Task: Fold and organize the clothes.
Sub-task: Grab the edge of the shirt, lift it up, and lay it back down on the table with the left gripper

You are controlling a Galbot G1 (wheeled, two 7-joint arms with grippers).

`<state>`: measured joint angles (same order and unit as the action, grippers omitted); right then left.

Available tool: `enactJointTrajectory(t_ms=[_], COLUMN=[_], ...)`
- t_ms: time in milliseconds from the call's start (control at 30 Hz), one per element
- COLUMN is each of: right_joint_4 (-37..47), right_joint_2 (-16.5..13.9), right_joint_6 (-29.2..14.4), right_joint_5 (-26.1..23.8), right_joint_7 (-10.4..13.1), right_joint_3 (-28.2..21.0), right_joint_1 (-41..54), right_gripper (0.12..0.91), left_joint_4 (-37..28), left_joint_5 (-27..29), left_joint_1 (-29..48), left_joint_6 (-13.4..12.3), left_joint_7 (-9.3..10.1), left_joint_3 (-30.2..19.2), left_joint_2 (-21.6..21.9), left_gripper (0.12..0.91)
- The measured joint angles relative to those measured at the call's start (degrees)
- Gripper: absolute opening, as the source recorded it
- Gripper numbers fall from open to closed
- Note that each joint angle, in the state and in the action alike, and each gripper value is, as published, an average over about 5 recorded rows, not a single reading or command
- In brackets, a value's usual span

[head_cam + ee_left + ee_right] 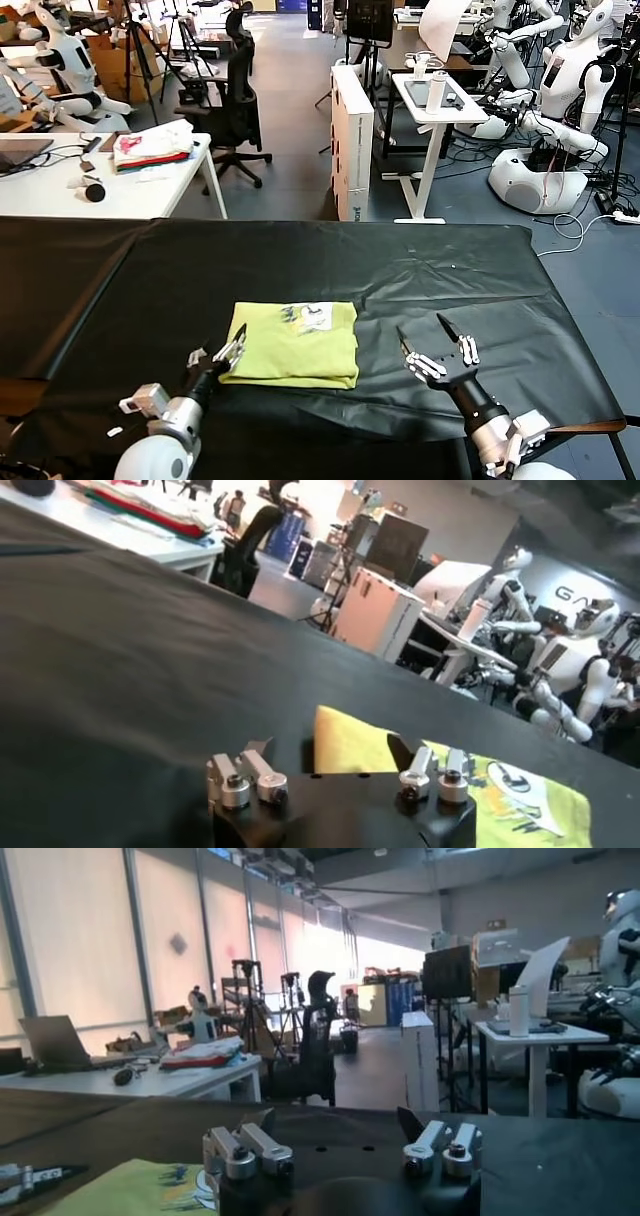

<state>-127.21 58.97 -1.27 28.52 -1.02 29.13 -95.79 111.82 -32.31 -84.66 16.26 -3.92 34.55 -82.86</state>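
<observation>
The lime yellow-green T-shirt (297,343) lies folded into a flat rectangle on the black table cover (150,290), its whitish print facing up at the far edge. My left gripper (217,352) is open, just off the shirt's near left corner, with nothing between its fingers. In the left wrist view the shirt (510,802) lies just beyond the open gripper (329,750). My right gripper (432,340) is open and empty to the right of the shirt, above bare cover. In the right wrist view the shirt's edge (130,1191) shows beside the open gripper (336,1116).
A white desk (110,180) behind the table on the left holds a white, red and pink cloth pile (152,147). An office chair (233,105), a white side table (432,105) and other white robots (555,110) stand beyond. The table's far edge (300,224) crosses the view.
</observation>
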Motion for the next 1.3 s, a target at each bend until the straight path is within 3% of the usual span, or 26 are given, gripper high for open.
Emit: enactJointTrajectory(t_ms=[167,267,367,533,633,767,933,1067,1300], right_joint_4=[-0.21,-0.24,-0.23,0.17,0.55,1.18,2.33,3.54,5.45], right_joint_2=[0.0,0.0,0.0,0.1,0.26,0.51,1.0,1.46,2.18], right_joint_6=[0.01,0.05,0.12,0.21,0.28,0.53,0.94,0.98,0.98], right_joint_5=[0.0,0.0,-0.03,-0.19,-0.27,-0.58,-1.64,-2.0,-2.21], right_joint_7=[0.03,0.05,0.08,0.14,0.25,0.97,1.68,1.7,1.69], right_joint_3=[0.37,0.43,0.38,0.02,-0.25,-0.84,-1.96,-3.04,-5.15], right_joint_1=[-0.13,-0.17,-0.05,0.35,0.63,1.27,2.49,3.4,5.17], right_gripper=[0.907,0.907,0.907,0.907,0.907,0.907,0.907,0.907,0.907], left_joint_4=[-1.33,-1.92,-2.14,-1.4,-0.49,1.11,2.94,4.53,8.18], left_joint_5=[-0.1,-0.56,-1.0,-2.83,-4.31,-4.39,1.54,5.5,6.19], left_joint_1=[0.27,0.25,0.14,-0.18,-0.5,-1.27,-2.52,-3.73,-6.43], left_joint_6=[-0.06,-0.11,-0.17,0.21,1.31,2.28,1.08,-0.07,0.04], left_joint_7=[-0.25,-0.36,-0.4,-0.2,0.15,0.68,1.81,2.0,2.51], left_joint_3=[-0.12,-0.13,-0.13,-0.13,-0.06,0.48,2.19,4.94,13.87], left_joint_2=[-0.6,-0.84,-1.13,-1.67,-1.88,-1.61,0.95,5.61,15.88], left_gripper=[0.82,0.753,0.628,0.328,0.197,0.185,0.184,0.184,0.184])
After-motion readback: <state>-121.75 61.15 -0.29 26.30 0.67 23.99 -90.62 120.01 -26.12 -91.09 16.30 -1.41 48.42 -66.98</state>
